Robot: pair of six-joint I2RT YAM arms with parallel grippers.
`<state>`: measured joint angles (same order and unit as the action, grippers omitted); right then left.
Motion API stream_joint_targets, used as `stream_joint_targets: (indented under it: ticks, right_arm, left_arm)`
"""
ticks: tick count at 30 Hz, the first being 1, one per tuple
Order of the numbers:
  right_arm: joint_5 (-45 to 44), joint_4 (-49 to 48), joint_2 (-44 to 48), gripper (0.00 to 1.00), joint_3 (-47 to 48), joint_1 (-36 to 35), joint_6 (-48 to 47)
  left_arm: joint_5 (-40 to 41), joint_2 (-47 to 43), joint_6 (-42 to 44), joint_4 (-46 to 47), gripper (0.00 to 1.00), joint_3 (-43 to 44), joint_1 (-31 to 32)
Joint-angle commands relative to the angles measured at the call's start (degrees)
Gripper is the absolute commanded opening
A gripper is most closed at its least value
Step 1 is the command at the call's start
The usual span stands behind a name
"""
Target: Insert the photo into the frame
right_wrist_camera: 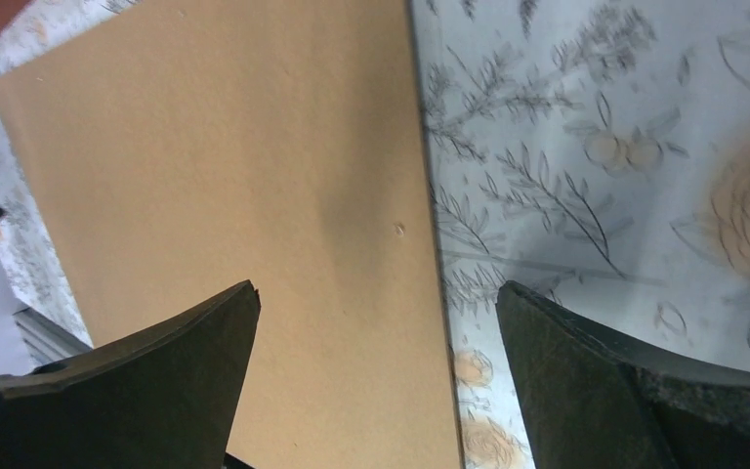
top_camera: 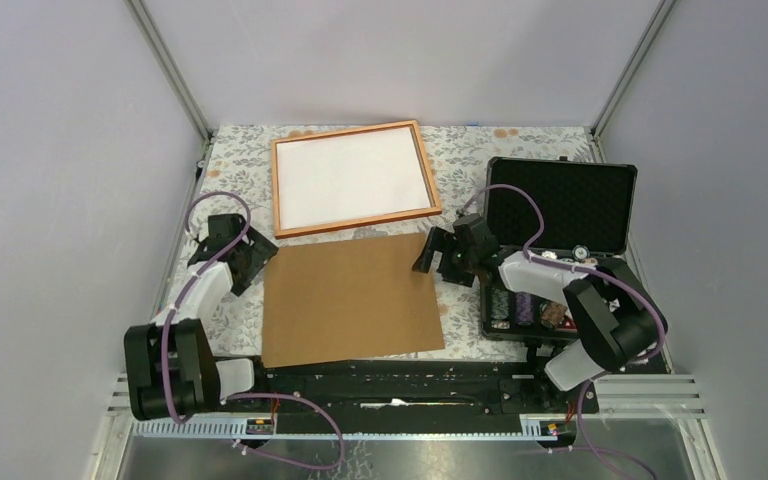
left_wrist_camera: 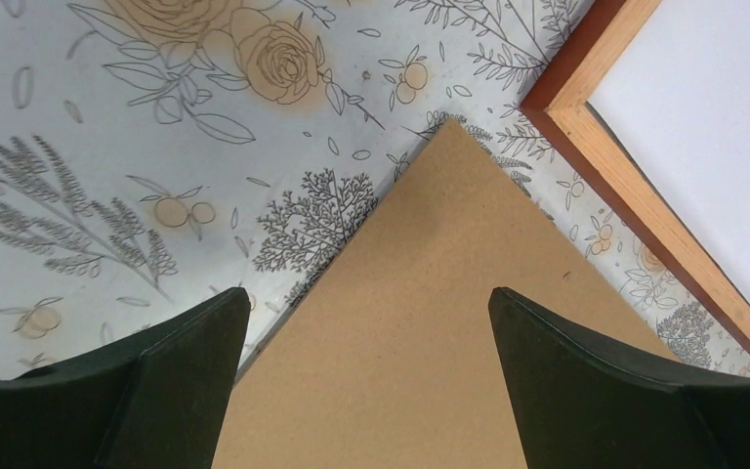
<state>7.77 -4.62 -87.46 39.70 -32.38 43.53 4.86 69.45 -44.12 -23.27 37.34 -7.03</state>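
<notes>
Grey walls [top_camera: 60,150] stand round a flowered bench [top_camera: 520,150]. The left arm [top_camera: 200,290] and right arm [top_camera: 530,275] reach low over the far corners of a brown board [top_camera: 350,295], jaws wide, holding nothing. Behind the board lies the frame [top_camera: 276,190], the photo [top_camera: 353,178] inside it, white side up. An open black case [top_camera: 560,205] at right holds chips [top_camera: 520,305].

- Frame [left_wrist_camera: 645,198]: orange-brown wood, smooth, slight sheen.
- Photo [top_camera: 353,178]: white paper back, matt.
- Backing board [top_camera: 350,300]: brown fibreboard, matt, finely grained.
- Table cover [top_camera: 460,145]: floral print, smooth.
</notes>
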Motion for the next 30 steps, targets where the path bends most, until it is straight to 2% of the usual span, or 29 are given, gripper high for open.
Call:
stream_joint_targets:
  ticks: [1, 6, 11, 17, 23, 27, 30]
  right_arm:
    - [2.7, -2.3, -5.0, 0.99, 3.0, 1.4, -3.0]
    - [4.8, -3.6, -9.7, 0.99, 5.0, 1.4, -2.5]
    - [5.8, -5.0, -13.2, 0.98, 6.6, 1.4, -1.9]
    - [11.2, -10.9, -13.1, 0.94, 5.0, 0.5, 1.6]
    - [13.4, -12.7, -3.3, 0.89, 1.7, -0.7, 5.9]
    - [12.6, -8.5, 4.2, 0.83, 1.8, -2.1, 6.4]
    - [10.4, -6.7, 8.5, 0.81, 2.0, -2.2, 6.6]
  left_arm:
    - [-3.5, 3.6, -3.4, 7.5, 0.98, -1.2, -0.6]
    - [-8.1, 8.0, -4.6, 10.3, 0.97, -2.5, -1.2]
    - [-11.2, 8.6, -4.5, 11.4, 0.97, -3.3, -1.2]
    - [-23.5, 9.1, -5.9, 11.7, 0.93, -4.0, -1.2]
    - [-31.5, -1.9, -8.9, 10.4, 0.91, -5.4, -1.2]
    - [-33.5, -12.3, -8.7, 7.1, 0.92, -4.2, -1.1]
    - [-35.1, -16.1, -8.7, 6.4, 0.92, -2.6, -1.1]
